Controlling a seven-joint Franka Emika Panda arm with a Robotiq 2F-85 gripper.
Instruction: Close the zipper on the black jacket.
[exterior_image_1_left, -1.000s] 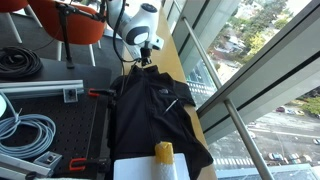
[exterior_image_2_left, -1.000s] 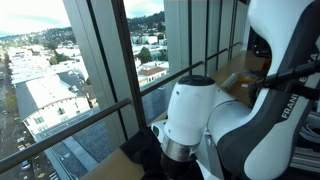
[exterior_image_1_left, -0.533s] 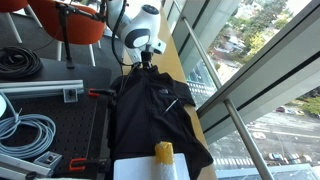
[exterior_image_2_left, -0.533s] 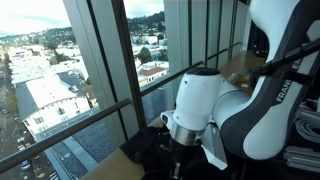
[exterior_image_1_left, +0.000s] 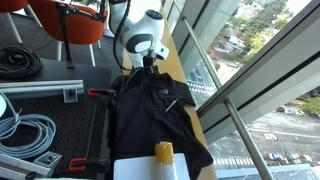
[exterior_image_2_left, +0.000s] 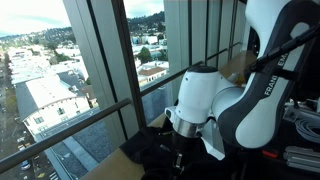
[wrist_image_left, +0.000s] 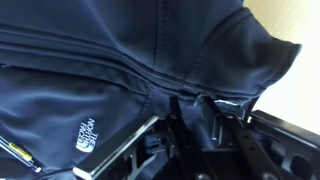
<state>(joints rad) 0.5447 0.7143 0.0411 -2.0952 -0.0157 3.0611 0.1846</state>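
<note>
The black jacket (exterior_image_1_left: 150, 115) lies spread on the table, lengthwise away from the camera; it also shows in an exterior view (exterior_image_2_left: 148, 160) and fills the wrist view (wrist_image_left: 120, 40). A pale pen lies on its chest, and a white logo (wrist_image_left: 88, 133) shows near the fingers. The zipper (wrist_image_left: 110, 68) runs as a dark line across the fabric into my gripper (wrist_image_left: 197, 110). The gripper (exterior_image_1_left: 150, 68) points down at the jacket's far end (exterior_image_2_left: 180, 158). Its fingers are close together on the zipper, with a small pale piece between them.
A wooden table top (exterior_image_1_left: 188, 75) runs along the glass wall and its rail (exterior_image_1_left: 250, 105). A yellow-capped object (exterior_image_1_left: 163, 152) stands on a white box (exterior_image_1_left: 145, 170) at the near end. A black perforated bench (exterior_image_1_left: 60, 115) with pale cables (exterior_image_1_left: 25, 132) lies beside the jacket. Orange chairs (exterior_image_1_left: 75, 25) stand behind.
The arm's wrist has shifted a little toward the near side along the jacket, and the gripper has opened a little. The jacket itself looks unchanged.
</note>
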